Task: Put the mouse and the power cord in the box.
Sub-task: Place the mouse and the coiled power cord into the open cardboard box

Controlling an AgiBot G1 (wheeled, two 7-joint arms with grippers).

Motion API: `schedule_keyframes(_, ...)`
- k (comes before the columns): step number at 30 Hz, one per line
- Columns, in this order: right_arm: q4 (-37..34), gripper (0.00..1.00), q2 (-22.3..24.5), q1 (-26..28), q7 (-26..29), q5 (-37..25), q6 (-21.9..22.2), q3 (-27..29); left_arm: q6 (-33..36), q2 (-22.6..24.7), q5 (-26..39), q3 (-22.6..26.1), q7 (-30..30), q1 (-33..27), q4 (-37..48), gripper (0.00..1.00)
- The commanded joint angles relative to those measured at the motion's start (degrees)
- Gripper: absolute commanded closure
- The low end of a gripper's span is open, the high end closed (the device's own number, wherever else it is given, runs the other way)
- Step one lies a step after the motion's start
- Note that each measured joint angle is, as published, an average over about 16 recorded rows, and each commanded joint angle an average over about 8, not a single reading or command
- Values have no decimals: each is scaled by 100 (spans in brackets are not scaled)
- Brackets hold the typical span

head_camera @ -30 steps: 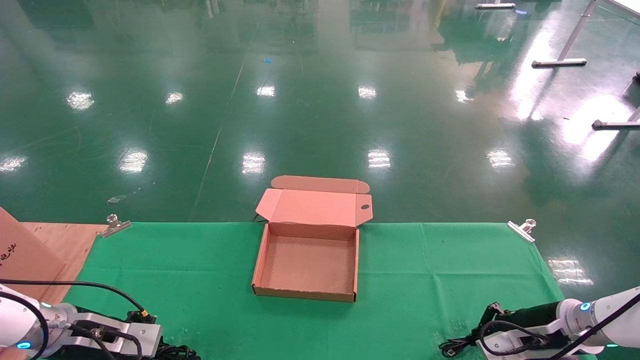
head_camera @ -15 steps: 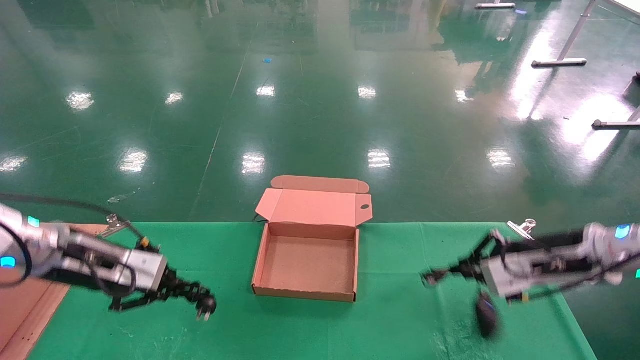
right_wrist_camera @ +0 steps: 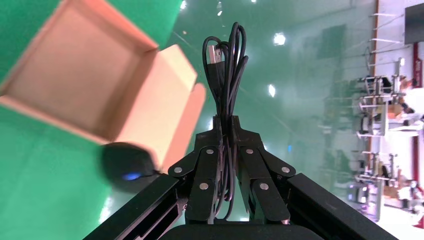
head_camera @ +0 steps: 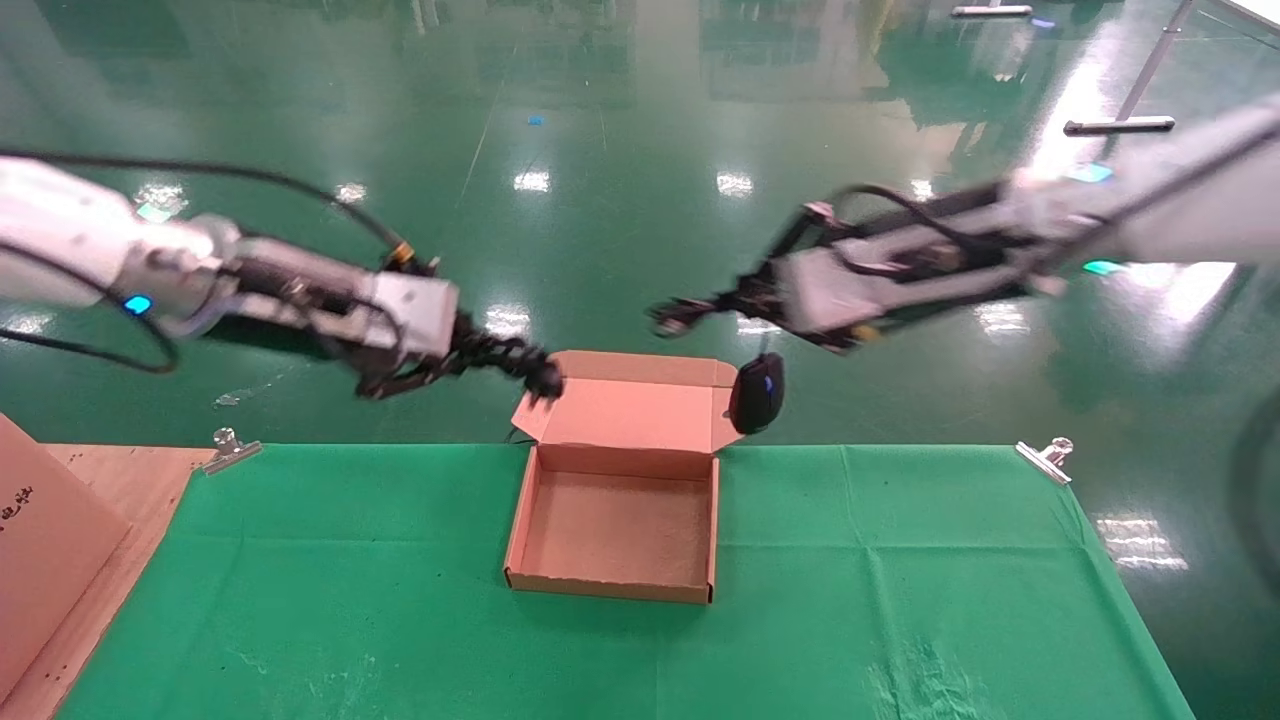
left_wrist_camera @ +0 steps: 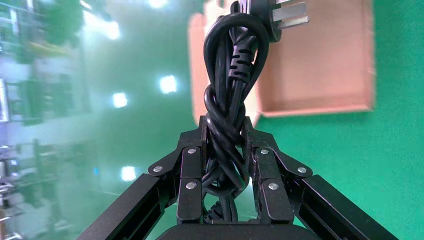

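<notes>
The brown cardboard box (head_camera: 618,530) lies open on the green cloth, its lid (head_camera: 625,415) tipped back. My left gripper (head_camera: 470,355) hangs in the air beside the lid's left corner, shut on the bundled black power cord (left_wrist_camera: 231,65); the plug (head_camera: 545,380) pokes toward the lid. My right gripper (head_camera: 745,295) is raised above the lid's right side, shut on the looped thin wire (right_wrist_camera: 227,65) of the mouse. The black mouse (head_camera: 757,392), blue spot showing, dangles by the lid's right tab. In the wrist views, the left gripper (left_wrist_camera: 226,125) and right gripper (right_wrist_camera: 226,122) both clamp cable.
Metal clips (head_camera: 228,447) (head_camera: 1045,457) pin the green cloth (head_camera: 400,600) at the table's far corners. A tilted cardboard sheet (head_camera: 45,530) on a wooden board stands at the left edge. Beyond the table is shiny green floor.
Both arms rose from the table's near corners and swung up and inward to the box's far side, the left carrying the power cord, the right carrying the mouse by its wire.
</notes>
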Motion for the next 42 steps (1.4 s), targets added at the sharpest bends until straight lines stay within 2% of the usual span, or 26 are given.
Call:
schedule_keyframes(1,10,100,-277,80,150,-27,213,-15,-148,199,-1,-23,47,-134,198,100)
schedule_keyframes(6,-139,100,-504,151,244,-25,318,-17,-232,492,-91,-54,575,-373,908,100)
schedule_keyframes(10,-226,100,-525,195,231,6,303,1,-542,686,-274,-170,1011,-277,1353,100)
schedule_keyframes(13,-281,100,-474,240,205,37,267,22,-1212,864,-472,-333,1424,71,1554,100)
schedule_keyframes(17,-348,100,-341,306,144,75,183,49,-2517,1148,-781,-621,1897,758,1625,100)
schedule_keyframes(20,-399,100,-214,333,86,100,94,67,-3461,1373,-990,-804,2052,1246,1583,100)
schedule_keyframes(23,-454,100,-86,327,27,125,-2,84,-4107,1546,-1175,-841,2071,1699,1447,100)
schedule_keyframes(27,-531,100,66,259,-59,143,-100,96,-4411,1646,-1342,-546,2022,2210,1147,100)
schedule_keyframes(32,-637,100,196,106,-145,151,-106,102,-4432,1667,-1423,195,1968,2648,824,100)
schedule_keyframes(37,-710,100,260,-27,-208,169,-14,115,-4879,1669,-1438,928,2013,2914,656,100)
schedule_keyframes(38,-718,100,268,-45,-218,174,4,118,-5007,1670,-1441,1057,2016,2941,652,97)
schedule_keyframes(39,-725,100,275,-60,-227,178,20,122,-5127,1670,-1452,1178,2009,2959,651,88)
schedule_keyframes(42,-742,100,292,-98,-252,193,60,132,-5402,1669,-1523,1497,1940,2959,676,51)
